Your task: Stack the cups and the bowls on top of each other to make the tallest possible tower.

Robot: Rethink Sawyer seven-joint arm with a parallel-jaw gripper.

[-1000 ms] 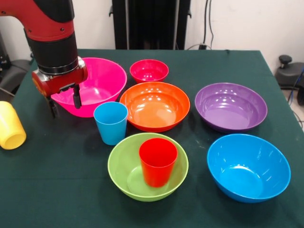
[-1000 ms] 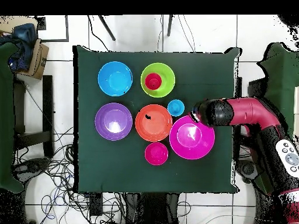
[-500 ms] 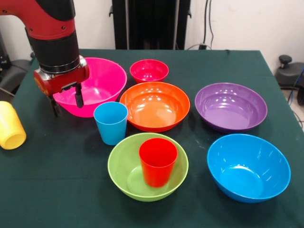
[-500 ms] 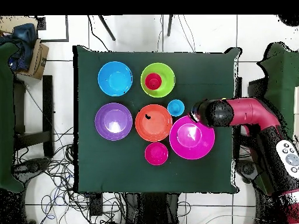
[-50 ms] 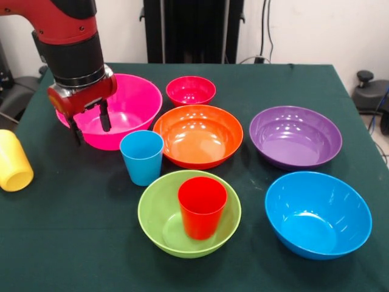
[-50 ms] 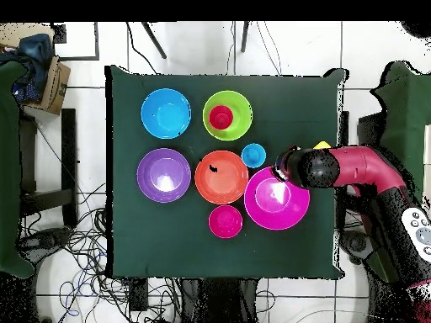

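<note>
Hovering over hot pink bowl (image 5: 124, 109) rim, gripper (image 5: 90, 123) spread, empty; next: descend, pinch rim, lift.

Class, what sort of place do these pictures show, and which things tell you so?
Probably a robotics lab: a robot arm works over a cloth-covered table, loose cables trail across the tiled floor, and bright plastic bowls are laid out as test pieces.

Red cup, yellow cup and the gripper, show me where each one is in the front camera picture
red cup (image 5: 201, 208), front view, outer wall
yellow cup (image 5: 12, 160), front view, side wall
gripper (image 5: 90, 125), front view, between its fingertips
</note>
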